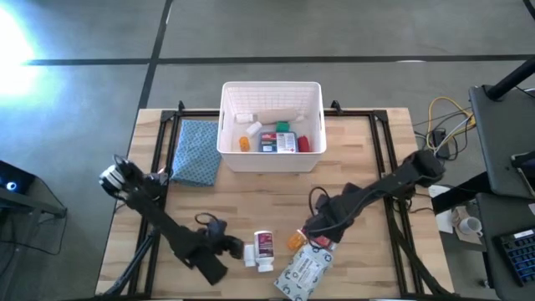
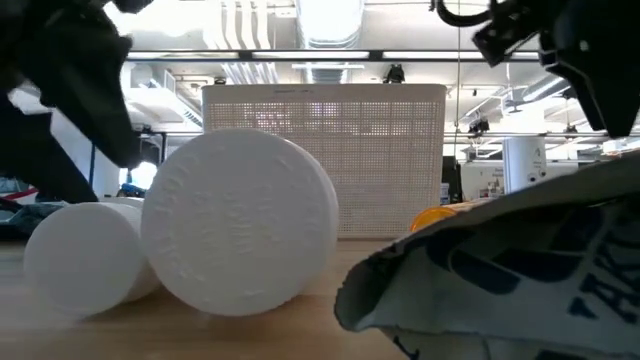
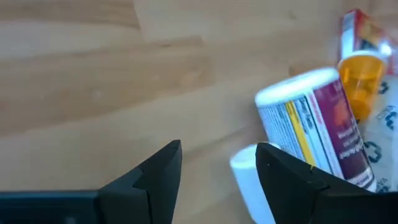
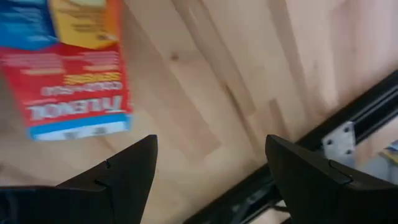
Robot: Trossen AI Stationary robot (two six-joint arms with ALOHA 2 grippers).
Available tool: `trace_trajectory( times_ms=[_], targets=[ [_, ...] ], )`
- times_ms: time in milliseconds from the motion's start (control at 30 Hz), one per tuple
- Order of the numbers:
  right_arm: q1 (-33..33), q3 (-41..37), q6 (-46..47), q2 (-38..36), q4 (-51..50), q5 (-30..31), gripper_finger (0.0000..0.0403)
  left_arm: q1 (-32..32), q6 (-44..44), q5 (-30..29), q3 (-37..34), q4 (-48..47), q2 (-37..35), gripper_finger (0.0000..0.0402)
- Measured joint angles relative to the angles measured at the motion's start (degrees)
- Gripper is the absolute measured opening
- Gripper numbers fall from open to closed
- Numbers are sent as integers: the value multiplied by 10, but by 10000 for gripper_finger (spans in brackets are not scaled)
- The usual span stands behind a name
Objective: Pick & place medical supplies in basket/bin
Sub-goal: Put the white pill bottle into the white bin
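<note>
Left tool (image 3: pixel 217 171) low, jaws apart; right tool (image 4: pixel 211 165) jaws wide.

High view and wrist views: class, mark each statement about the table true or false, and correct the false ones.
1. The white bin already holds several supplies. True.
2. The blue cloth lies inside the bin. False: it lies on the table beside the bin, on the left arm's side.
3. The left gripper has its fingers apart over bare wood, beside a small white bottle. True.
4. The orange pill bottle stands upright. False: it lies on its side next to the large labelled bottle.
5. The right gripper is clamped on the red Tylenol box. False: its fingers are open and empty.
</note>
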Motion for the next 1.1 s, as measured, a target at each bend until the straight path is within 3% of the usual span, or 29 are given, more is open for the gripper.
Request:
trace_trajectory(
  times_ms=[233,400,767,1100],
  targets=[
    [22,-55,1,-43,10,45,288,7,-27,26,189,-140,95,226],
    [36,-87,24,-93,33,74,290,17,-43,27,254,-171,137,258],
    [47,-167,115,-202,80,159,290,36,-68,92,259,-148,159,267],
    [54,-223,165,-246,100,162,286,52,-41,128,223,-146,159,267]
  ],
)
